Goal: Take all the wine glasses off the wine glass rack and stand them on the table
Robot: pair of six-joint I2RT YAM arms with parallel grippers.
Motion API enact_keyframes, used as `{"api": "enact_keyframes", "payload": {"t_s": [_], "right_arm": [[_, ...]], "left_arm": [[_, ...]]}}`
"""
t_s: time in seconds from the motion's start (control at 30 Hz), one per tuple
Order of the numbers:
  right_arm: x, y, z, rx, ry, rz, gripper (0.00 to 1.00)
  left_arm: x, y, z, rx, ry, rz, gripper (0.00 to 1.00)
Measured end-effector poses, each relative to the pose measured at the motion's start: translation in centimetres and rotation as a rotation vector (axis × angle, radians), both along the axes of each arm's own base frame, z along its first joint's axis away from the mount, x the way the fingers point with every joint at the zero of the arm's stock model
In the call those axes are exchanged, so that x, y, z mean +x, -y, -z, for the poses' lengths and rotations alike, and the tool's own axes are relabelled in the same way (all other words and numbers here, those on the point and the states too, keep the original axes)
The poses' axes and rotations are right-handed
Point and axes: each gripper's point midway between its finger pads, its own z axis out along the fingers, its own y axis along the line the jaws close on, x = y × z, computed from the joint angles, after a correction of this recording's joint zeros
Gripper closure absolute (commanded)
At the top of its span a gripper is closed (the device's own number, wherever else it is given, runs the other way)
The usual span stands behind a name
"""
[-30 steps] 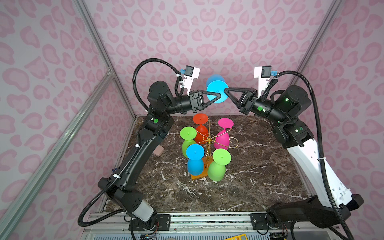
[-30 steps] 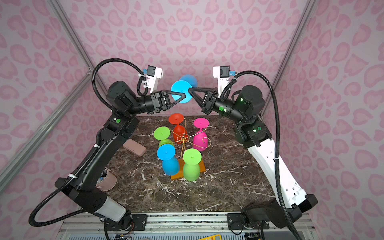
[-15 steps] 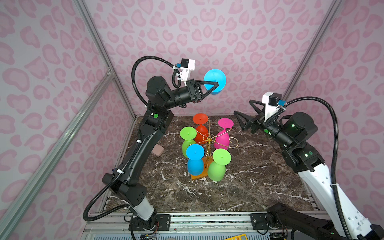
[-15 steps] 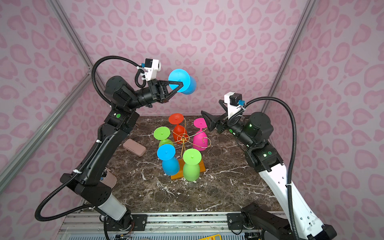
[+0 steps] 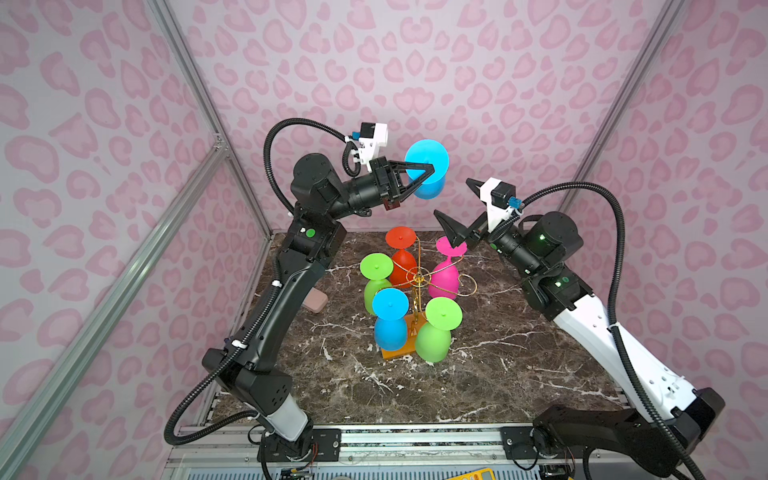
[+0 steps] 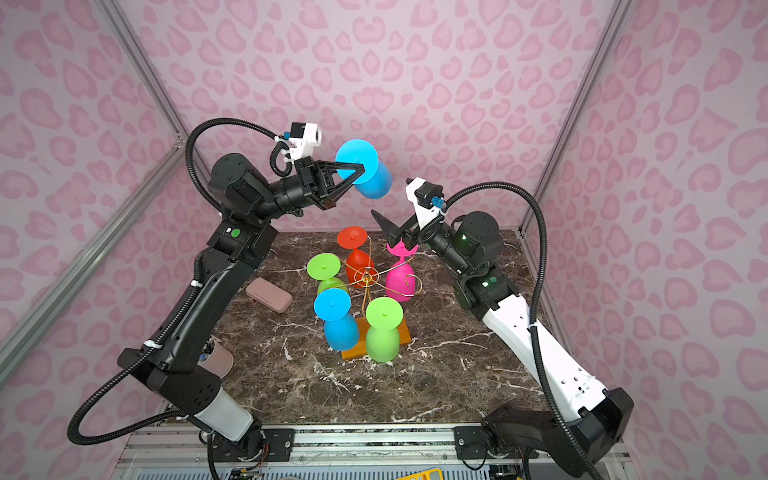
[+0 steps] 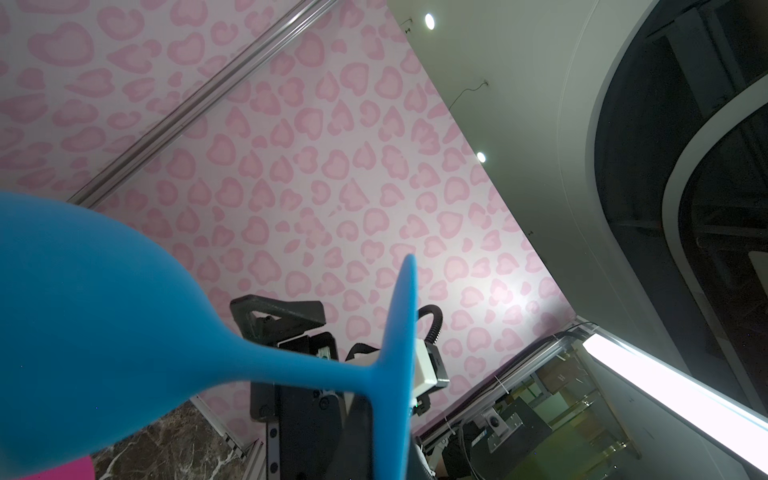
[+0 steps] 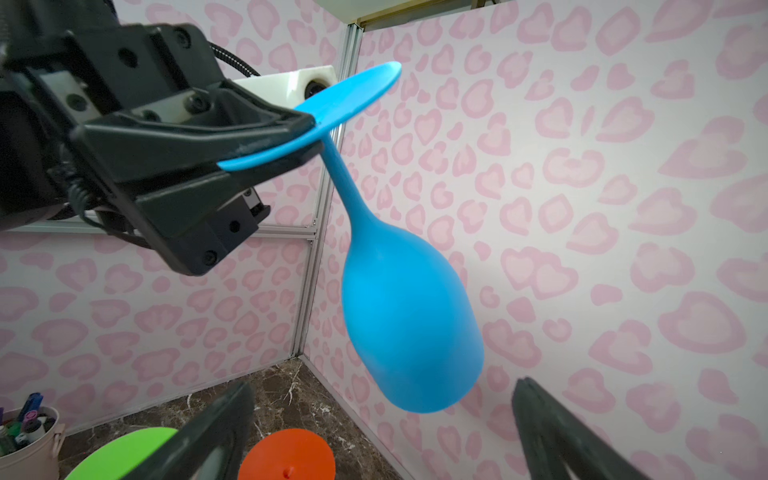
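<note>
My left gripper (image 5: 430, 168) (image 6: 361, 168) is shut on the round foot of a blue wine glass (image 5: 428, 166) (image 6: 368, 168), holding it high above the table with the bowl pointing toward the back wall. The right wrist view shows that left gripper (image 8: 307, 133) clamped on the foot, with the blue wine glass (image 8: 411, 324) hanging below it. My right gripper (image 5: 453, 197) (image 6: 390, 196) (image 8: 382, 436) is open and empty, just below and to the right of the glass. The gold wire wine glass rack (image 5: 417, 276) (image 6: 368, 276) stands mid-table on an orange base.
Several coloured glasses hang upside down on the rack: red (image 5: 401, 249), pink (image 5: 446, 278), blue (image 5: 390, 320) and two green. A pink case (image 6: 269, 294) lies left of the rack. A cup of pens (image 6: 218, 359) sits by the left arm's base.
A second ago both grippers held the blue glass. The right gripper has opened, let go and dropped lower to the right. The left gripper still holds the glass by its foot.
</note>
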Motion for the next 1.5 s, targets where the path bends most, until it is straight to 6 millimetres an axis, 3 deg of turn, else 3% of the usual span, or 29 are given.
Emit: {"api": "enact_keyframes", "payload": {"t_s": [0.33,0.57,0.93,1.23,1.5], "right_arm": [[2.1,-3.2,-1.6,-0.001,0.054,-0.049,0.01],[3.7,-4.8,-0.7,-0.012,0.035,-0.061,0.01],[4.7,-5.2,-0.4,-0.008,0.026,-0.039,0.03],[4.8,-5.4,-0.3,-0.009,0.021,-0.038,0.06],[4.6,-5.8,-0.3,-0.020,0.031,-0.037,0.23]], "left_arm": [[0.1,-0.1,0.4,-0.010,-0.056,-0.005,0.97],[-0.7,-0.6,-0.3,-0.023,-0.058,-0.001,0.97],[-0.6,-0.5,0.7,-0.029,-0.122,0.014,0.97],[-1.6,-0.8,-0.6,-0.073,-0.111,0.044,0.97],[-1.8,-0.8,-0.7,-0.083,-0.128,0.061,0.97]]}}
